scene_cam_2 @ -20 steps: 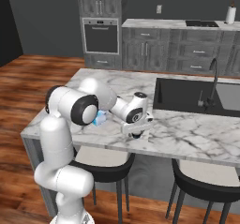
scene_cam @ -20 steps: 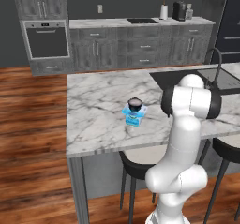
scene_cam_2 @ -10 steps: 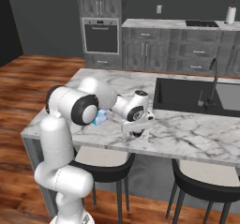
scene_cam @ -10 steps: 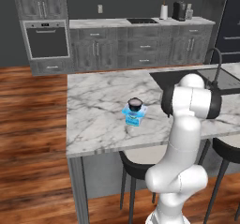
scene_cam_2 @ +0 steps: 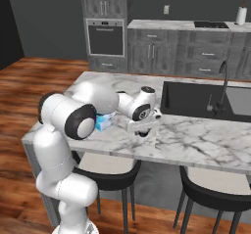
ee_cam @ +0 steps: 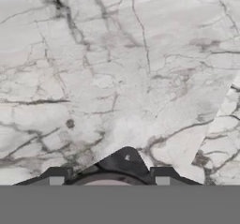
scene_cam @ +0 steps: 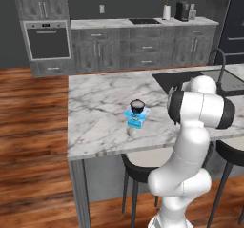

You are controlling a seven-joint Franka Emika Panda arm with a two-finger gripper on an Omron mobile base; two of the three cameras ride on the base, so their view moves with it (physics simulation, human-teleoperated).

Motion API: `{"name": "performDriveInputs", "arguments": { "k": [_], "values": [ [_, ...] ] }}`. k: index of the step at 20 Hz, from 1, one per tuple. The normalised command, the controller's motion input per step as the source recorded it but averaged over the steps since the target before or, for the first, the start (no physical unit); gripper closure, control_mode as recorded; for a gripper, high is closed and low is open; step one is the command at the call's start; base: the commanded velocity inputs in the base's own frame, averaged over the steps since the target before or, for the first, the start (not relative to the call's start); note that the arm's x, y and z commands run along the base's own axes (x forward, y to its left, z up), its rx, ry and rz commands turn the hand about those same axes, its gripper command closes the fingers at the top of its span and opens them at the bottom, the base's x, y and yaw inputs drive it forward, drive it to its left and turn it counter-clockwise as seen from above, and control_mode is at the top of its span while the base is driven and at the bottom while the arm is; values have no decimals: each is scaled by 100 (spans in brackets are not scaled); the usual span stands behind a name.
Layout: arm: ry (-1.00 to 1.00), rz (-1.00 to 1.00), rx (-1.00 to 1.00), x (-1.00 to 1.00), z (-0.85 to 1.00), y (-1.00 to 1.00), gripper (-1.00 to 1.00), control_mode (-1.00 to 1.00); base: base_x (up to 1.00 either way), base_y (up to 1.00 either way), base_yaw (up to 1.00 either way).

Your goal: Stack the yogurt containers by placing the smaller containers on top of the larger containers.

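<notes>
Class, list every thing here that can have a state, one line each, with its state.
Light-blue tub: upright, carrying a dark cup.
Stacked dark cup: upright on the tub.
Second dark cup: gripped between the tool's fingertips.
Tool: shut on the second dark cup.
Oven door: shut.

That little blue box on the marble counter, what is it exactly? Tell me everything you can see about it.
The light-blue tub is a small, squarish, translucent-looking container, plastic by its look, with a paler top. It stands upright on the white marble counter, some way in from the front edge. A small dark round cup with a pale top sits stacked on it. From the right base view only a corner of the tub shows behind the robot's arm. Any label is too small to read.
</notes>
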Motion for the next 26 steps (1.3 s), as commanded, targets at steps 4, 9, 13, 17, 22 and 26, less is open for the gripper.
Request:
{"name": "performDriveInputs", "arguments": {
  "k": [4,9,13,17,22,26],
  "values": [
    [0,0,0,-27,57,26,100,-100,0,0,0],
    [-1,0,-2,-35,67,42,100,-100,0,0,0],
    [0,0,-7,-27,78,66,100,-100,0,0,0],
    [-5,0,-6,-22,63,59,100,-100,0,0,0],
    [-2,0,-1,-26,39,35,100,-100,0,0,0],
    [0,0,0,-27,27,13,100,-100,0,0,0]
  ]
}}
